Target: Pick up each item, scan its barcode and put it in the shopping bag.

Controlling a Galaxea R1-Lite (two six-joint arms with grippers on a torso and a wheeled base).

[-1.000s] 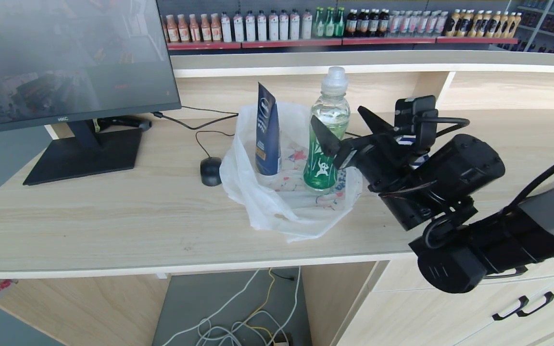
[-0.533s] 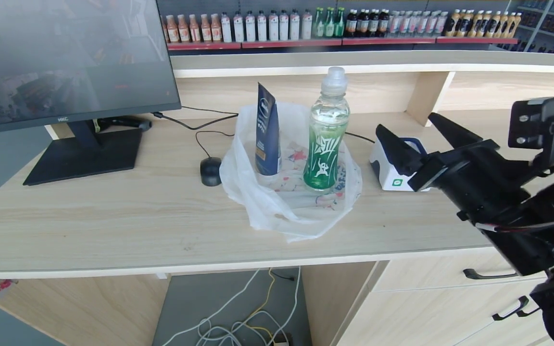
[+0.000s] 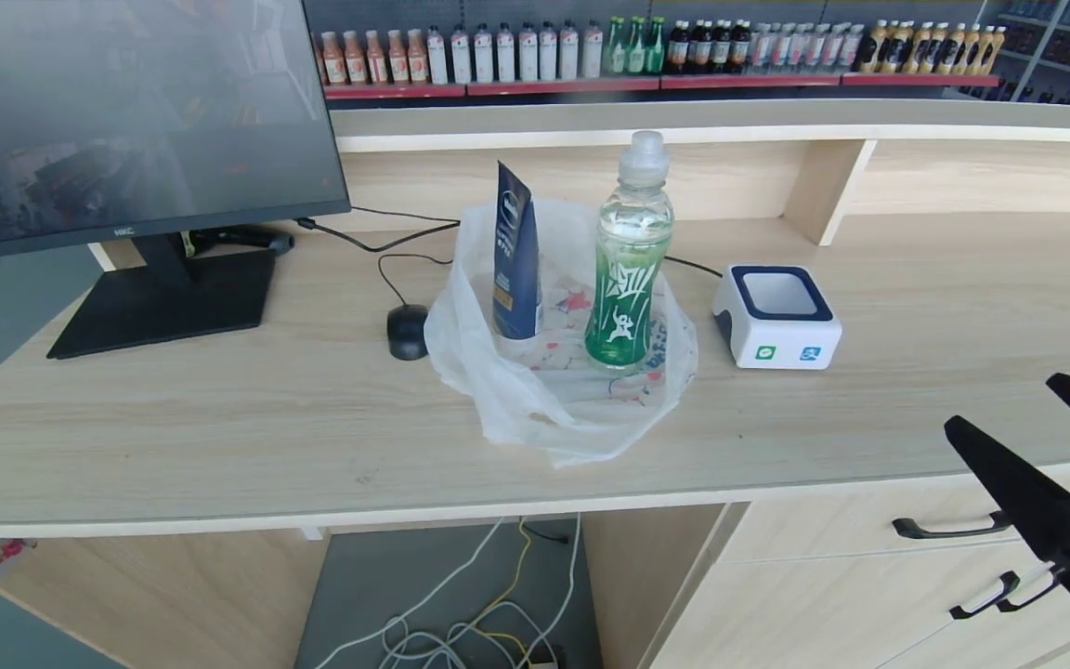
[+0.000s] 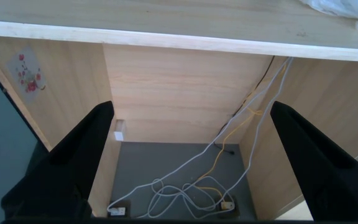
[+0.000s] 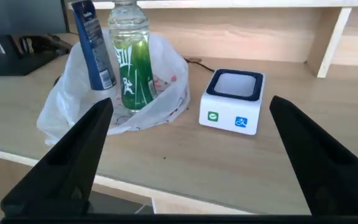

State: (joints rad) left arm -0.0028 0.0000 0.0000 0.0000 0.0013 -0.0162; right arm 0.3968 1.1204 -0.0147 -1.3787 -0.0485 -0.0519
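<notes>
Holding: nothing, right gripper [image 3: 1004, 401] spread wide, left gripper [image 4: 191, 106] too
Bottle [image 3: 626, 279]: clear plastic, green label, upright in crinkly white shopping bag [image 3: 498, 372], well ahead of right gripper
Tube [image 3: 516, 260]: flat navy, beside bottle

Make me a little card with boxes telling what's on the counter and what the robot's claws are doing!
Shopping bag: white plastic, spread open on the counter
On the bag: green drink bottle and blue tube, both upright
Barcode scanner: white box, right of the bag, apart from it
Left claw: open, empty, low, facing the space under the counter
Right claw: open, empty, at the counter's front edge
Also there: monitor, mouse
</notes>
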